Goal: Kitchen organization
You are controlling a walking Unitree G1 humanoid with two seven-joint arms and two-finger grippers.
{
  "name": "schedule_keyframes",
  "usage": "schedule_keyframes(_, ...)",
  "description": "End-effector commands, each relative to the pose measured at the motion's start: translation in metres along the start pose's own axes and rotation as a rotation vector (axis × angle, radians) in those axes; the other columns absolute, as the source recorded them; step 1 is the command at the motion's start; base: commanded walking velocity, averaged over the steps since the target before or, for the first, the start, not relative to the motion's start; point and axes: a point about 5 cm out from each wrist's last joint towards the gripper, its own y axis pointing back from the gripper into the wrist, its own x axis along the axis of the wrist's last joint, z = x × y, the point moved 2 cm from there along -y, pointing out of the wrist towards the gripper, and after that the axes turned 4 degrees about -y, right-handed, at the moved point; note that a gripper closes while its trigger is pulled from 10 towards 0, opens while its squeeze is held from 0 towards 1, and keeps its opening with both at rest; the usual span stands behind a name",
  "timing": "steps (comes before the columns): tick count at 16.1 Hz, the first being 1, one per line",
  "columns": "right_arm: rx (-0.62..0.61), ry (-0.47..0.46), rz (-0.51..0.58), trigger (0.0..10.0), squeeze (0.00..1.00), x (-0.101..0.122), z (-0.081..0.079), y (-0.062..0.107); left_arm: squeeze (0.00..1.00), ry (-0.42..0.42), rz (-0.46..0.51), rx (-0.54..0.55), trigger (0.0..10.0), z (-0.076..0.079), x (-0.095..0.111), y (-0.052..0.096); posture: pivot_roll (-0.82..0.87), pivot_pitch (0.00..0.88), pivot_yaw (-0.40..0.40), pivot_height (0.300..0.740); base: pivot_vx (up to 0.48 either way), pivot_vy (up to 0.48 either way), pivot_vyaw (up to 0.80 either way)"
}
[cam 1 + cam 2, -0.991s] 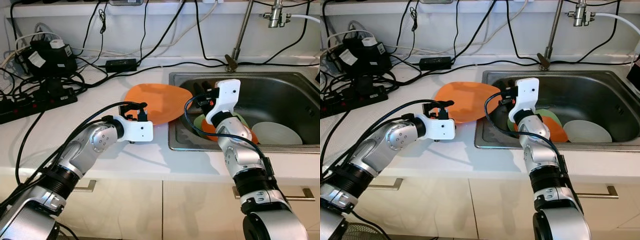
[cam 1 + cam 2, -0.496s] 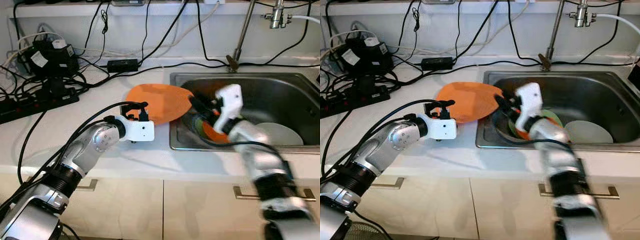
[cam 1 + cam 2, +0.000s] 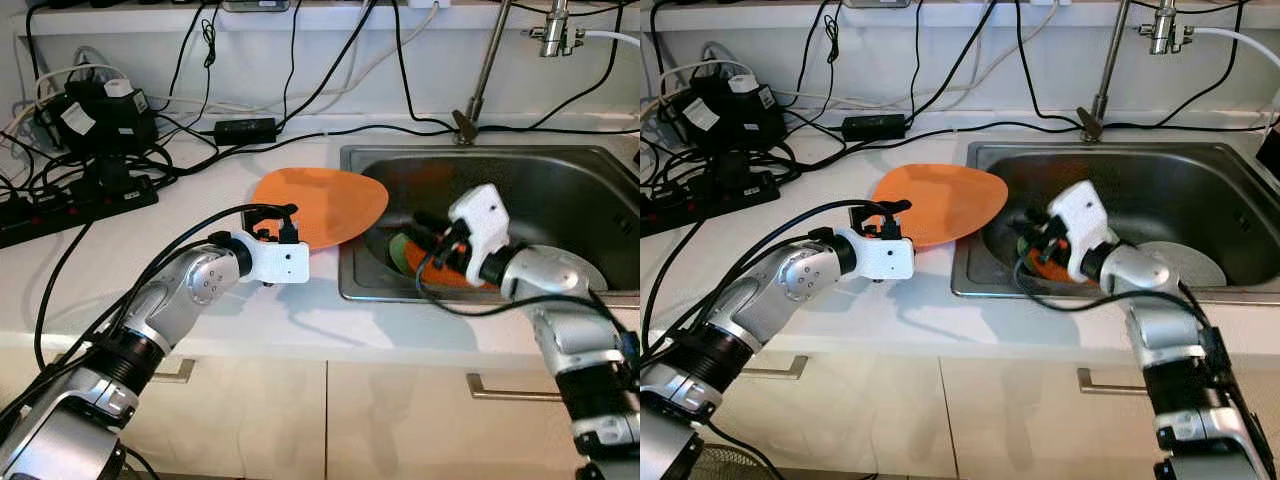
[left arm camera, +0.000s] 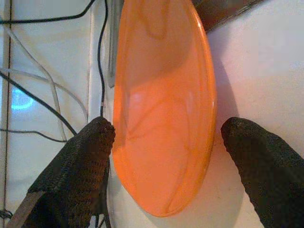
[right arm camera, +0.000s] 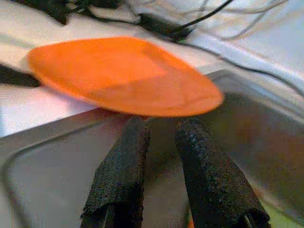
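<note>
The orange plate [image 3: 322, 204] lies on the white countertop [image 3: 200, 300], its right rim overhanging the left edge of the steel sink [image 3: 560, 175]. The left gripper [image 3: 270, 222] sits at the plate's near-left rim with fingers [image 4: 80, 166] spread wide on either side of it, released. The right gripper [image 3: 425, 225] is above the sink near its left wall, to the right of the plate's overhanging rim, fingers [image 5: 209, 180] slightly apart and holding nothing. Green, orange and white plates [image 3: 575, 262] rest on the sink floor. Cables and a power strip [image 3: 75, 205] occupy the countertop's back-left corner.

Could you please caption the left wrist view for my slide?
Open left tool straddling the orange plate on the white counter.
</note>
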Motion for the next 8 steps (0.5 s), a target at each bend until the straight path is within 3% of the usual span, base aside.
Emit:
schedule_keyframes(1,0.046,0.018,0.005,10.0,0.00,0.005,-0.009,-0.002,0.00,-0.035,-0.020,-0.074,10.0,0.010,-0.004,-0.002,0.02,0.000,0.063,0.740,0.000,0.000,0.00)
schedule_keyframes(8,0.099,0.013,0.009,10.0,0.00,0.010,-0.023,-0.005,0.00,-0.159,-0.084,-0.175,10.0,-0.002,-0.014,-0.011,0.01,0.000,0.071,0.740,0.000,0.000,0.00)
